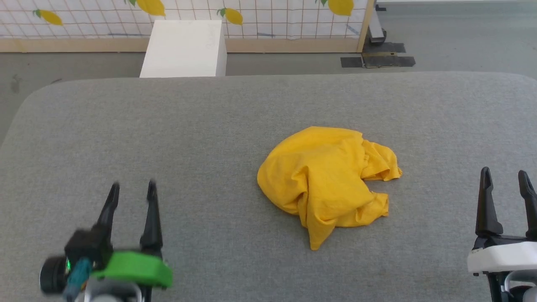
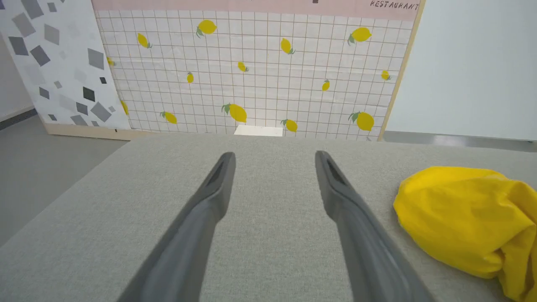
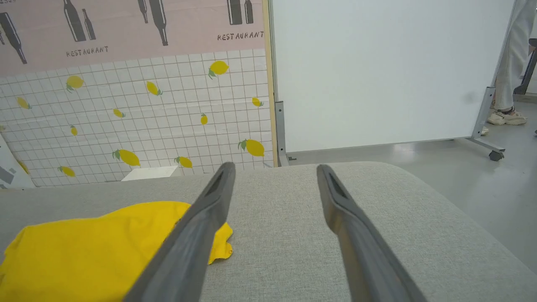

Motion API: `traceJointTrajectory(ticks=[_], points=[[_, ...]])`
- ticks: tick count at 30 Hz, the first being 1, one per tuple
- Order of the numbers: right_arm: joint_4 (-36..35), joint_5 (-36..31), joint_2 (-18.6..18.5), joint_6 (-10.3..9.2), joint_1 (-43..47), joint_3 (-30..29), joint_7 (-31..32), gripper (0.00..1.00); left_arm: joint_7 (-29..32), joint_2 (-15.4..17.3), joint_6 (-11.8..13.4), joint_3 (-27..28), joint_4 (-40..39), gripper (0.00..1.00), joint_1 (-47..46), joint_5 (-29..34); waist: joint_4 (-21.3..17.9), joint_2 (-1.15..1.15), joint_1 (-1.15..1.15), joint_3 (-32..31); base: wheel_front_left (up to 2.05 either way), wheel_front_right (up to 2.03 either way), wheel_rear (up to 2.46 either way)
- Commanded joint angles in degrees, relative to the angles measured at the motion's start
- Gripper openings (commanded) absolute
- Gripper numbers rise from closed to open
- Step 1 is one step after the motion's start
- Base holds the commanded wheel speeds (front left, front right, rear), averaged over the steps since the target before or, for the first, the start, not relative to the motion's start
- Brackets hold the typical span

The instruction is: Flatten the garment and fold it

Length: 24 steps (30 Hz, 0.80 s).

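Nearest the head camera, the left gripper [image 1: 133, 184] sits at 7 o'clock and the right gripper [image 1: 504, 172] at 4 o'clock, both with fingers spread and empty. Between them, just right of centre on the grey counter [image 1: 188, 126], the garment [image 1: 327, 180] lies in a crumpled yellow heap, touched by neither. Flattening comes first, I judge: each gripper should pinch a separate outer edge, say the loose folds at 3 o'clock and the tail at 6 o'clock, then draw apart, avoiding the bunched middle.

The garment [image 1: 327, 180] lies crumpled on the grey surface [image 1: 209, 126] — left pincer [image 1: 133, 186], right pincer [image 1: 504, 173] both gaping, empty.
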Motion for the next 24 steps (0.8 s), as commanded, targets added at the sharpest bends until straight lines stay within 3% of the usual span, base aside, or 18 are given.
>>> traceJointTrajectory(ticks=[1,7,14,18,24], points=[[0.1,0.4,0.0,-0.09,0.8,0.2,0.0,1.00,-0.3,-1.1,-0.1,1.0,-0.3,1.00,2.3,1.1,0.4,0.00,0.00,-0.1,0.00,0.00,0.00],[0.6,0.4,0.0,-0.09,0.8,0.4,0.3,1.00,-0.3,-6.0,-3.7,4.9,0.3,1.00,5.4,3.4,1.6,0.00,0.00,-0.7,0.00,0.00,0.00],[-0.5,0.6,0.0,-0.09,-2.6,-0.2,4.4,1.00,-0.3,-9.1,-7.4,7.6,1.4,1.00,5.0,6.0,2.7,0.00,0.00,-0.1,0.00,0.00,0.00],[-1.7,0.2,0.0,-0.09,-8.2,1.3,10.3,1.00,-0.3,-10.4,-8.9,9.0,1.5,1.00,4.5,7.1,2.9,0.00,0.00,2.2,0.00,0.00,0.00],[-1.1,-1.4,-0.2,-0.09,-18.7,3.7,24.0,1.00,-0.3,-12.5,-11.7,10.4,1.9,1.00,2.6,8.2,3.7,0.00,0.00,7.0,0.00,0.00,0.00]])
